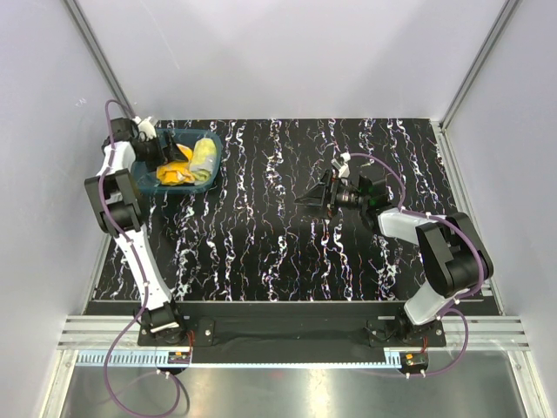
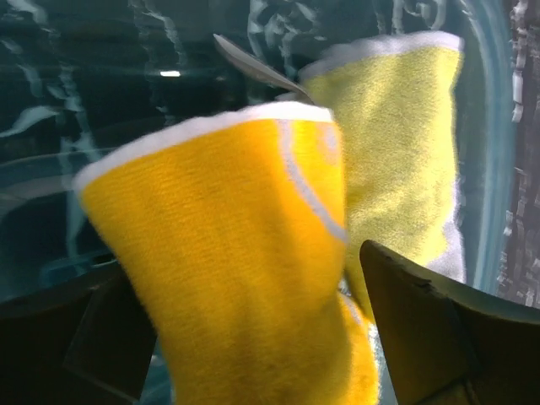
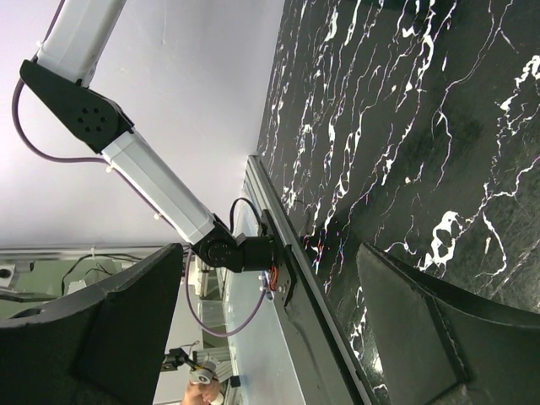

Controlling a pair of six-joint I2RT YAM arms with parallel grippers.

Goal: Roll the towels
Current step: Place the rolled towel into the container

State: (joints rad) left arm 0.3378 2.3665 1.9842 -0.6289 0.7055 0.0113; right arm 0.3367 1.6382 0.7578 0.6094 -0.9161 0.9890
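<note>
My left tool stands spread astride the orange towel, tilted in the basin at the desk's far left corner. My right tool, spread and empty, is well apart.

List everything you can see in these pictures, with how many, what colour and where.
table: one, black with white veins, under everything
basin: one, see-through teal, far left corner of the table
yellow towel: one, pale yellow, in the basin
orange towel: one, orange, in the basin, left of the yellow towel
walls: three, pale grey, around the table
arms: two, white and black with purple cables, bases at the near edge
left end effector: one, black, open, in the basin with the orange towel between its fingers
right end effector: one, black, open and empty, above the table's right half
</note>
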